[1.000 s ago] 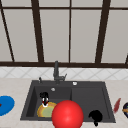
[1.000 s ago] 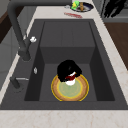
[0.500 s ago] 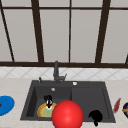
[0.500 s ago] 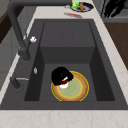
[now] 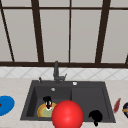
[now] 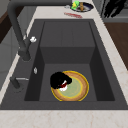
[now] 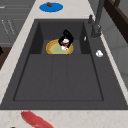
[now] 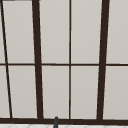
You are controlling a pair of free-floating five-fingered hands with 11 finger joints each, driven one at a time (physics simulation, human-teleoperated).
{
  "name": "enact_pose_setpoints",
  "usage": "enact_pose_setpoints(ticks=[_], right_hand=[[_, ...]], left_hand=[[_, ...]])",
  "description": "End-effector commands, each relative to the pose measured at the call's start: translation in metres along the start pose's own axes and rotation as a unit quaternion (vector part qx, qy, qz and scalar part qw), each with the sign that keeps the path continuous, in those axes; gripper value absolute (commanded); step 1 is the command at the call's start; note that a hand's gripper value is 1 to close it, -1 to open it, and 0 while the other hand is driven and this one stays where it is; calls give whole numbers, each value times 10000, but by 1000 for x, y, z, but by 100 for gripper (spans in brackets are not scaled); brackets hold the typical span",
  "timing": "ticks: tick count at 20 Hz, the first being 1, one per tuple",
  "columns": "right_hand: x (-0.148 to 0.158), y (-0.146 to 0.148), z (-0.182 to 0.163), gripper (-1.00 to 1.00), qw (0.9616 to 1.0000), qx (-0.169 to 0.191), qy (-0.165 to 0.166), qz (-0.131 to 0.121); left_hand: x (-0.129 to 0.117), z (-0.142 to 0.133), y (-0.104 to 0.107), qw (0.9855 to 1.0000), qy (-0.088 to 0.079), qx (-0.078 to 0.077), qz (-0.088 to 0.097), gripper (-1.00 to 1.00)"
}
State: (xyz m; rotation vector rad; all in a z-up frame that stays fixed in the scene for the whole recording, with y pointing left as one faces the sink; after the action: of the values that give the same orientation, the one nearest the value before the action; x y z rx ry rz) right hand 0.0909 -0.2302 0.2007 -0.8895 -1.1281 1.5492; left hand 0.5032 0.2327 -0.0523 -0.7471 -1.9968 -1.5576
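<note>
Fingers of the left hand (image 6: 59, 80) curl around a white and dark-red object over the plate.

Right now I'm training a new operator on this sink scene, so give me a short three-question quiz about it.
1. True or false: the left robot hand is over the yellow-rimmed plate in the sink basin.
2. What colour is the plate on the counter left of the sink?
3. The right robot hand is at the sink's: A) back rim B) front edge C) faucet

Key: 1 true; 2 blue; 3 B
</note>
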Motion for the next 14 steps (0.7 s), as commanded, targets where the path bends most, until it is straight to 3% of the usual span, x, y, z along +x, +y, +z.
enact_pose_setpoints(ticks=[1,4,5,6,7,8,10,11,13,14], right_hand=[[0,0,0,0,10000,0,0,0],[0,0,0,0,10000,0,0,0],[0,0,0,0,10000,0,0,0],[0,0,0,0,10000,0,0,0],[0,0,0,0,10000,0,0,0],[0,0,0,0,10000,0,0,0],[0,0,0,0,10000,0,0,0],[0,0,0,0,10000,0,0,0],[0,0,0,0,10000,0,0,0],[0,0,0,0,10000,0,0,0]], left_hand=[[-19,12,-22,10000,-8,-13,47,100],[3,12,-28,9999,-126,0,3,100],[12,9,-27,9998,-164,9,-148,100],[22,6,-24,9986,-216,1,-474,-100],[33,5,-15,9937,-81,-25,-1116,-100],[45,2,-1,9870,-158,136,-1593,-100],[56,2,10,9840,-185,266,-1750,-100],[60,3,15,9838,-162,230,-1771,-100],[69,0,20,9852,3,98,-1710,-100],[77,-2,22,9846,17,63,-1748,-100]])
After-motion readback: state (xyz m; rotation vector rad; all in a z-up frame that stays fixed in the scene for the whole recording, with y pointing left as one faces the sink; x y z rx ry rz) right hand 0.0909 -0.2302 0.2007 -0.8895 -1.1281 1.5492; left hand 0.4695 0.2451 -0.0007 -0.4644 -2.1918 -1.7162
